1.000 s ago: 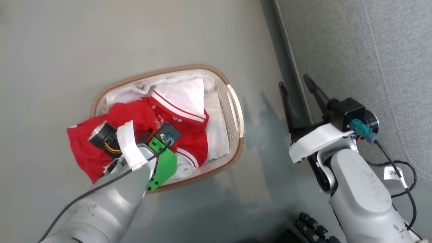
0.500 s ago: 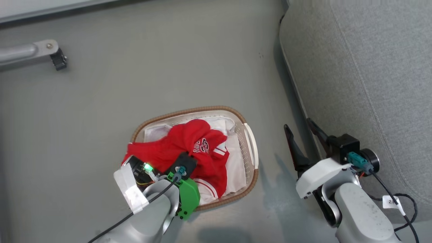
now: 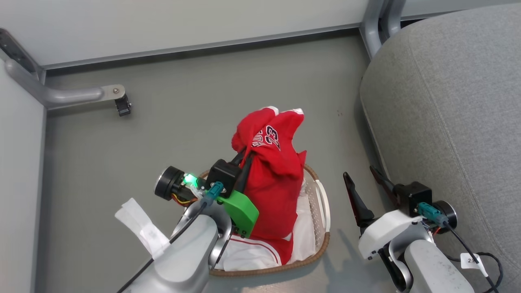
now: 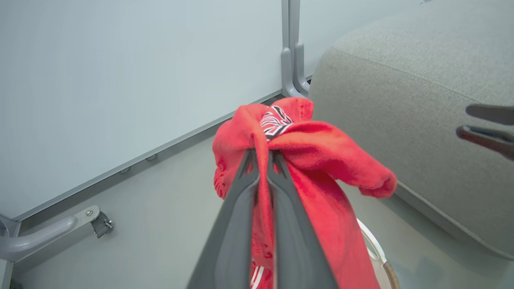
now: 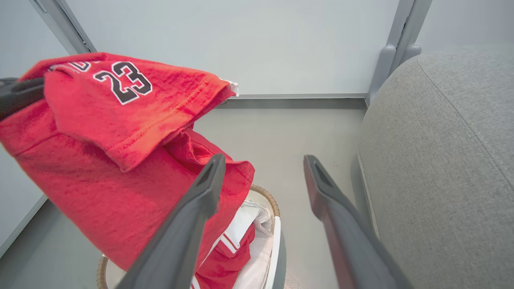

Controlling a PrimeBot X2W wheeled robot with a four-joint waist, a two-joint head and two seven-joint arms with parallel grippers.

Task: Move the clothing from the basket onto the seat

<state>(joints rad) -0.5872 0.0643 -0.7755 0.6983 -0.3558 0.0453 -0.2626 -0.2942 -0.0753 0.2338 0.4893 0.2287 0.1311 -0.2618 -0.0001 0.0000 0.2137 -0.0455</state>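
Observation:
My left gripper is shut on a bright red garment with dark "23" lettering and holds it up above the basket. The cloth drapes over the fingertips and hangs down into the basket. More red clothing with striped trim lies inside, on a white liner. My right gripper is open and empty, standing between the basket and the grey seat. The right wrist view has the hanging garment to the left of the open right gripper, with the seat to its right.
A pale wall runs along the far side of the grey floor. A grey metal bracket with a black foot sticks out at the left. A grey frame post stands at the seat's far corner. A labelled cable hangs by the right wrist.
The head camera has tilted up. My left gripper has risen from inside the basket, lifting the red garment clear above the rim. The right gripper stays open.

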